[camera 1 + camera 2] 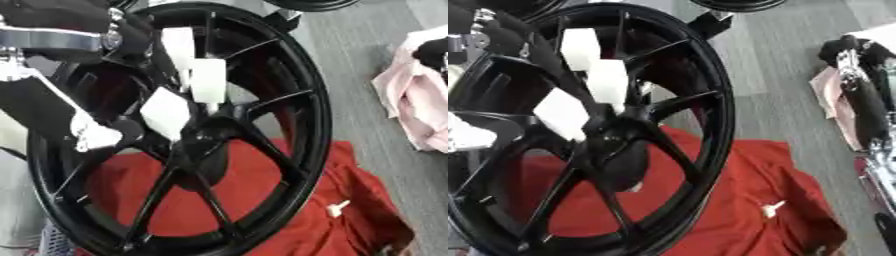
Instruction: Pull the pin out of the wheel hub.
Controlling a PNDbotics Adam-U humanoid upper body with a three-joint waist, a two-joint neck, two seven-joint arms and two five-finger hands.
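Left eye view: black wheel hub (pixel 262 100) tilted over red cloth (pixel 289 200); left hand (pixel 188 80) reaching in from upper left, white-tipped fingers (pixel 208 80) extended at the hub centre; grip on a pin cannot be told; pin itself not distinguishable; pink cloth (pixel 411 100) at right.

Right eye view: right arm (pixel 864 100) along right edge, hand (pixel 842 50) dark, finger state cannot be told; small white piece (pixel 770 209) on red cloth.

My left hand (pixel 188 95) crowds the hub (pixel 206 132) at frame centre. Black spokes (pixel 267 102) fence it, leaving narrow wedge gaps. Right of the rim (pixel 319 115), grey floor (pixel 350 55) lies open down to the red cloth (pixel 350 200); pink cloth (pixel 411 105) blocks the right edge.
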